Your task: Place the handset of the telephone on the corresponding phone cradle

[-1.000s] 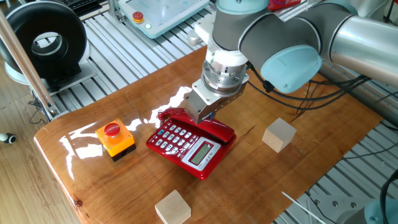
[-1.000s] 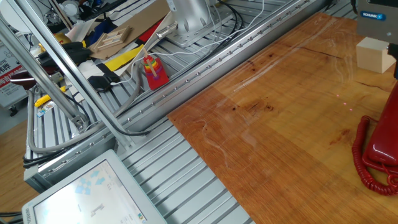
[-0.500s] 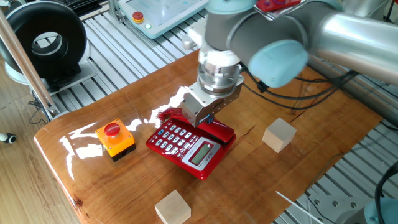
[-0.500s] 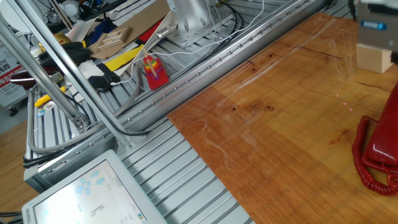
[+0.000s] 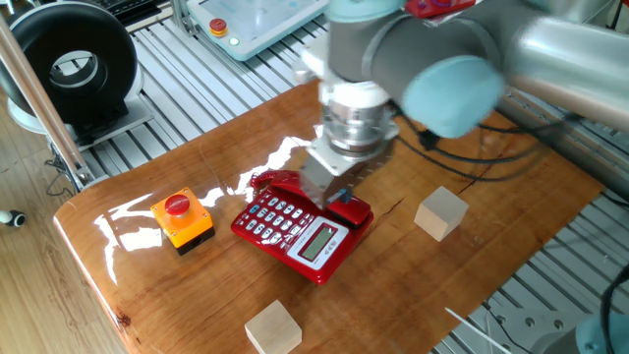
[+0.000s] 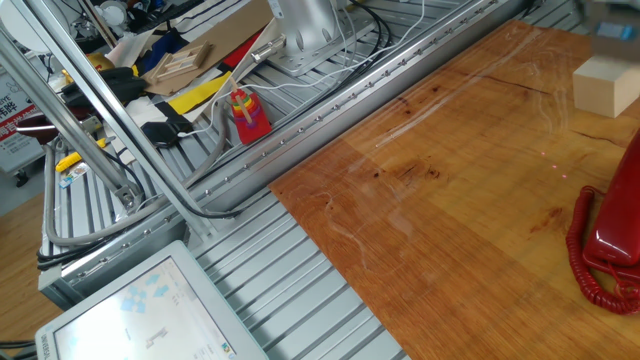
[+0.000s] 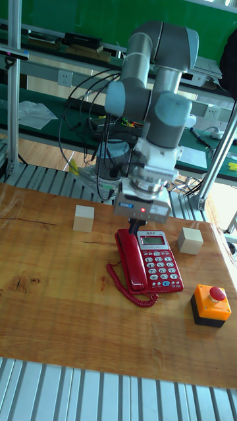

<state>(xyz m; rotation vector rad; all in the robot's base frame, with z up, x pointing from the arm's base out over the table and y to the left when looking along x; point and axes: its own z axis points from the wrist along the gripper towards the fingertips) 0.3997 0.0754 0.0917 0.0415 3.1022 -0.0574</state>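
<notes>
You find little readable here; the white-grey keypad buttons on the red plastic desk phone carry readable digits; the small grey LCD screen shows no legible digits.

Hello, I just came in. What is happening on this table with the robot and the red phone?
A single robot arm is working over a red telephone on the wooden table. The handset lies along the phone's cradle side, beside the keypad. The claw hangs just above the screen end of the phone; it is nearly shut. Two wooden cubes and an orange button box stand nearby, untouched.
</notes>
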